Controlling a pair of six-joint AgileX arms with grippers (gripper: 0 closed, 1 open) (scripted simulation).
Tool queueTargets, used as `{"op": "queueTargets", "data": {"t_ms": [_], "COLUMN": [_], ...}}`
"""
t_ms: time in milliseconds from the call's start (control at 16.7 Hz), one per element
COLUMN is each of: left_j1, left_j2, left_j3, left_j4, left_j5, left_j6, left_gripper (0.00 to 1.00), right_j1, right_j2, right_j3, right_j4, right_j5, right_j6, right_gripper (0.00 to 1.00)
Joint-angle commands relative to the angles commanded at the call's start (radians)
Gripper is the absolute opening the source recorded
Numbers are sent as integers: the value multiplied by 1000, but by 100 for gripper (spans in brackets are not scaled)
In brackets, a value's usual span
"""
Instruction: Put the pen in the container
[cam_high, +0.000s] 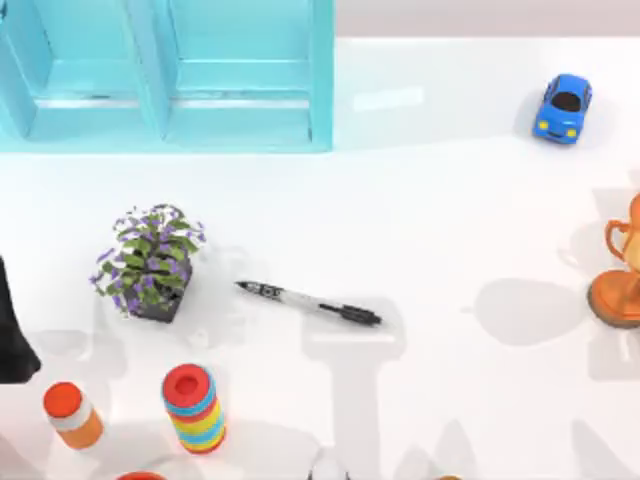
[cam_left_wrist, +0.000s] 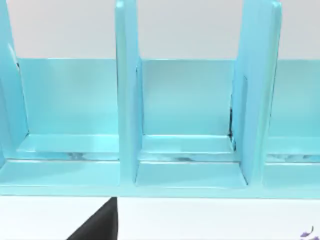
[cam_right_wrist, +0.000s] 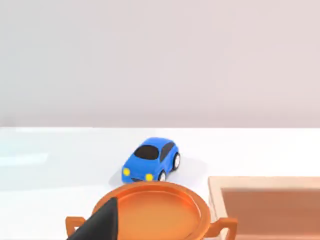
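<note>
The pen (cam_high: 308, 302) lies flat on the white table near its middle, white-grey barrel with a black cap pointing right. The container (cam_high: 170, 75) is a light blue rack with upright dividers at the back left; its open compartments (cam_left_wrist: 127, 100) face the left wrist camera. My left arm is a dark shape (cam_high: 10, 330) at the table's left edge, far left of the pen, and a dark part of the left gripper (cam_left_wrist: 100, 225) pokes into its wrist view. A dark part of my right gripper (cam_right_wrist: 100, 225) hangs over an orange cup.
A potted purple-flowered plant (cam_high: 150, 262) stands just left of the pen. A ring stack (cam_high: 193, 408) and an orange bottle (cam_high: 72, 414) are at the front left. A blue toy car (cam_high: 563, 107) sits back right, an orange trophy cup (cam_high: 625, 270) at the right edge, beside a wooden box (cam_right_wrist: 265, 200).
</note>
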Motion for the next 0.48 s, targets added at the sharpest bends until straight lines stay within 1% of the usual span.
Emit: {"op": "queueTargets", "data": {"t_ms": [240, 480], "left_j1": [0, 0], "left_j2": [0, 0], "left_j3": [0, 0], "left_j4": [0, 0], "left_j5": [0, 0], "left_j6": [0, 0], "left_gripper": [100, 100], "right_j1": [7, 57], "right_j2": [25, 189], "right_j3": [26, 196], "right_j4": [-17, -127], "right_j5": [-2, -17], "right_j6": [-4, -33], "right_gripper": [100, 100]}}
